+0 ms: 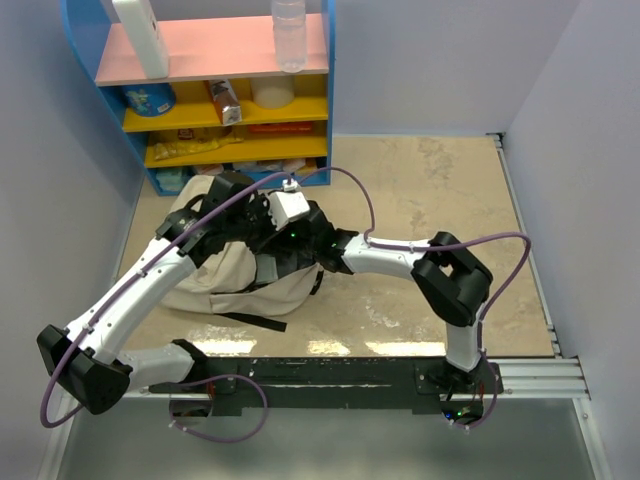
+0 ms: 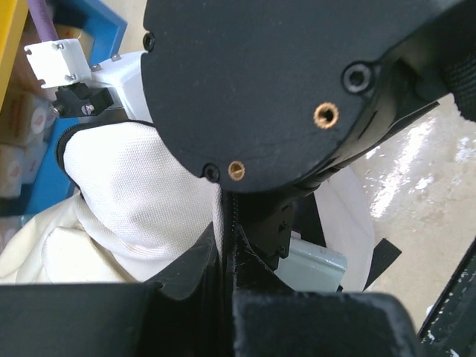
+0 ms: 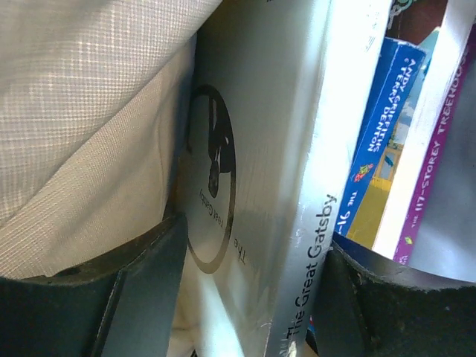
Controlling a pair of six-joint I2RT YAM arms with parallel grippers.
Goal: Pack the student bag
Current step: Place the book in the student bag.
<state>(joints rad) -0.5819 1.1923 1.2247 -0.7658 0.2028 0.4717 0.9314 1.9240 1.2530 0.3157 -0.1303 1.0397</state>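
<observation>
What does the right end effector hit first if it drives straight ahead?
The Great Gatsby book, which is already between the fingers of the right end effector, next to the student bag fabric. How far ahead it extends is unclear.

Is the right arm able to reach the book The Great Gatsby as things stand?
Probably yes: the Great Gatsby book stands between the jaws of the right gripper, inside the student bag, with nothing in front of it.

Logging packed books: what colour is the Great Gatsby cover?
Great Gatsby cover: silvery white, dark circular emblem; right wrist view shows it best.
</observation>
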